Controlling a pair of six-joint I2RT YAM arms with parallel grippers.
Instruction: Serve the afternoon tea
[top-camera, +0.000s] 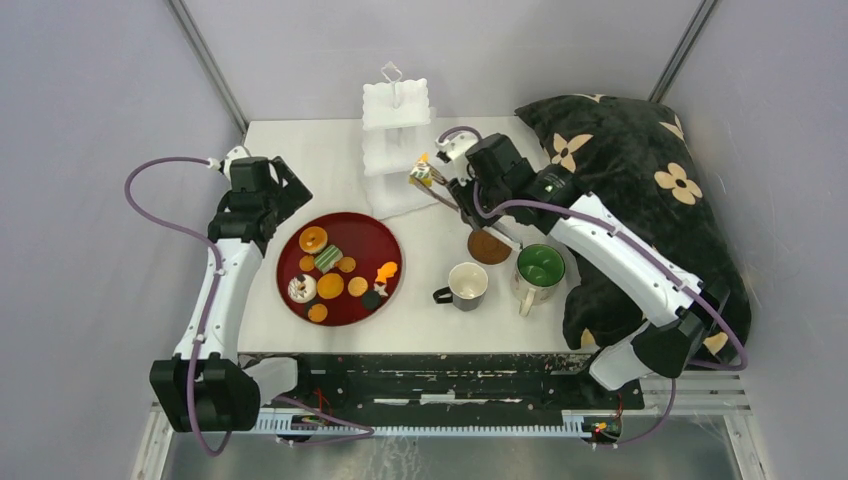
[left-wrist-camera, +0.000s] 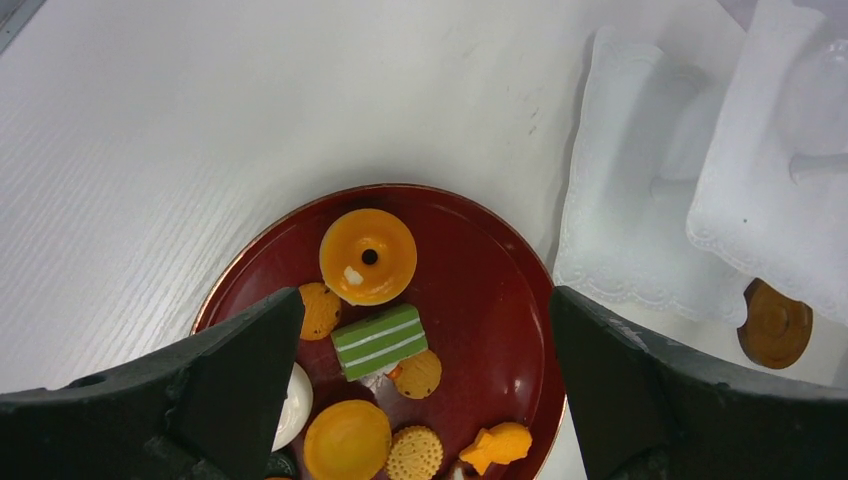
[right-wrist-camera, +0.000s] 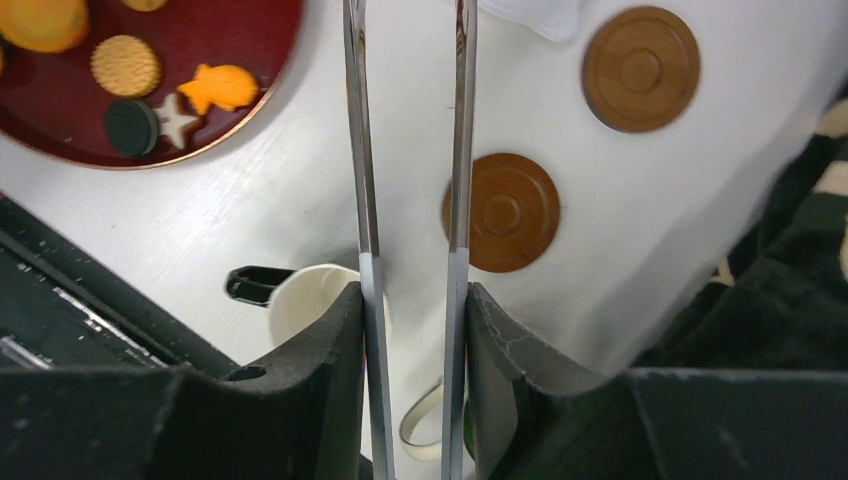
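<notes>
White table (top-camera: 300, 150): left end effector (left-wrist-camera: 422, 293) hangs spread and empty over the sweets (top-camera: 330, 285) on the tray (top-camera: 385, 240). Just beside the stand (top-camera: 395, 105), at its middle tier, a sweet (top-camera: 421, 173) sits in tongs (top-camera: 450, 200) slanting near-right into the nearer right end effector (right-wrist-camera: 415, 300), clenched on them.

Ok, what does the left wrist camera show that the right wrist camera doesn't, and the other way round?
Only the left wrist view shows the green striped cake and the orange disc with a hole. Only the right wrist view shows the metal tongs, the white mug and the black cushion. Both show the dark red tray, the orange fish-shaped sweet and a brown coaster.
</notes>
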